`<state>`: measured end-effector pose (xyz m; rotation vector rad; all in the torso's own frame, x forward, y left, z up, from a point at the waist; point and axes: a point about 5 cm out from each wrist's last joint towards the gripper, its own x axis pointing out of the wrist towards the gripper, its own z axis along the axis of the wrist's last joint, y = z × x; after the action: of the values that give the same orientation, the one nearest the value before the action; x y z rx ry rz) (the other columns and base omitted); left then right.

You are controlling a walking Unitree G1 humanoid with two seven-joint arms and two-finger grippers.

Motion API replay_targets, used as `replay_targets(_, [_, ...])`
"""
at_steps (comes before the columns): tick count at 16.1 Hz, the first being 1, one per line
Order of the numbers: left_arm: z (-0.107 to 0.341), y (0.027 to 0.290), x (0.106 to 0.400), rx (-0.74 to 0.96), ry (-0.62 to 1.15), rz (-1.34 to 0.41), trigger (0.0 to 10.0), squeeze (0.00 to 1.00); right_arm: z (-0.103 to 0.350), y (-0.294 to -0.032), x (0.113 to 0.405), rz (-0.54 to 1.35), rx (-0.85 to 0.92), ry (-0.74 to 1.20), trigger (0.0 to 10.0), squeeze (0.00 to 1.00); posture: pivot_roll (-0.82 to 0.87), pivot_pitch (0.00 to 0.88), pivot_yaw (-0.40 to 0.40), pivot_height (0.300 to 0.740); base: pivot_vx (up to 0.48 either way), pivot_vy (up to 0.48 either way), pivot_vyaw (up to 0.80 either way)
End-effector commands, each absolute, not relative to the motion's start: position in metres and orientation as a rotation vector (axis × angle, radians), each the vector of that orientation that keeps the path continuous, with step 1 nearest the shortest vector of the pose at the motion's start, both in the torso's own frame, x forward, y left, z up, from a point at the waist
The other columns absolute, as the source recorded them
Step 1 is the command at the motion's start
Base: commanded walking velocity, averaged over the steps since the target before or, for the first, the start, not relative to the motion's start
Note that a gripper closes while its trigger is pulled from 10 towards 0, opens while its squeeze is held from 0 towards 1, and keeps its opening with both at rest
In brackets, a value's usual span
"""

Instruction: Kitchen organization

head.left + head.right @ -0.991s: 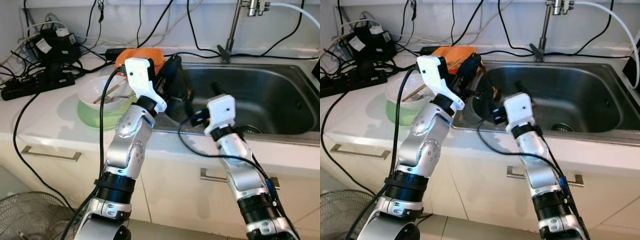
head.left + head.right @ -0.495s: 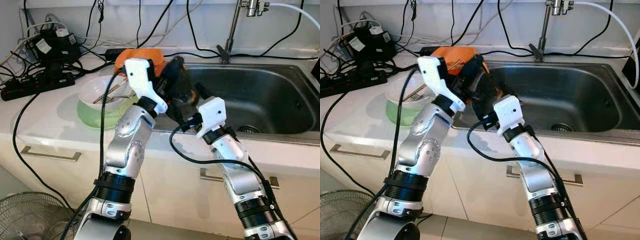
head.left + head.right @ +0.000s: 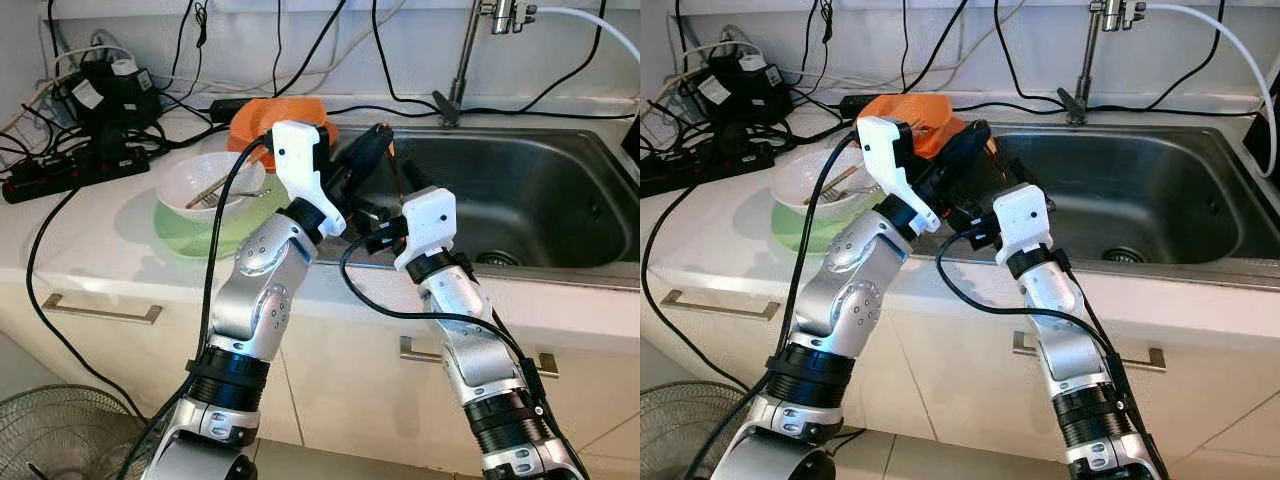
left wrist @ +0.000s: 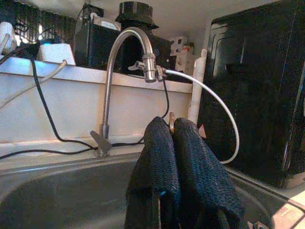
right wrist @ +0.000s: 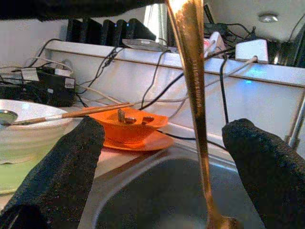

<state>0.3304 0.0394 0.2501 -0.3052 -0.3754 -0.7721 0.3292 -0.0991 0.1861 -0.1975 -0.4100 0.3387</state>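
Note:
My left gripper (image 3: 381,135) is over the left end of the steel sink (image 3: 530,200), shut on the top of a thin gold spoon (image 3: 396,172). The spoon (image 5: 193,86) hangs down from the closed fingers (image 4: 164,148) toward the basin. My right gripper (image 5: 164,131) sits just below, at the sink's front left corner, open. Its two black fingers (image 5: 71,152) stand wide on either side of the spoon's handle without touching it.
A white bowl (image 3: 212,185) with utensils rests on a green plate (image 3: 185,228) left of the sink. An orange dish (image 3: 270,113) lies behind it. Power strips and cables (image 3: 80,165) crowd the back left counter. The faucet (image 3: 468,50) rises behind the sink.
My left gripper has shifted slightly right at the sink's left end, carrying the spoon. My right gripper has moved left and up to straddle the spoon's handle.

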Motion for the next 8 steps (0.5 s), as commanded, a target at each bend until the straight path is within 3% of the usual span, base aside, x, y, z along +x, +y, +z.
replay_targets(1, [0.2525,0.0407,0.3279,-0.297,-0.387,-0.791,10.0,0.00,0.1879,-0.0984,0.3320,0.329,-0.197,-0.402,10.0,0.00,0.04,0.000,0.115,0.740,0.000,0.000,0.00])
replay_targets(4, [0.2508,0.0398,0.3273,-0.288,-0.378,-0.797,10.0,0.00,0.1871,-0.0974,0.3315,0.329,-0.193,-0.405,9.9,0.00,0.04,0.000,0.116,0.740,0.000,0.000,0.00])
replay_targets(5, [0.2507,0.0398,0.3272,-0.287,-0.375,-0.798,10.0,0.00,0.1864,-0.0975,0.3324,0.322,-0.203,-0.399,0.4,0.00,0.04,0.000,0.115,0.740,0.000,0.000,0.00])
replay_targets(8, [0.2488,0.0401,0.3277,-0.280,-0.367,-0.793,10.0,0.00,0.1838,-0.0997,0.3339,0.304,-0.205,-0.382,0.0,0.00,0.04,0.000,0.112,0.740,0.000,0.000,0.00])
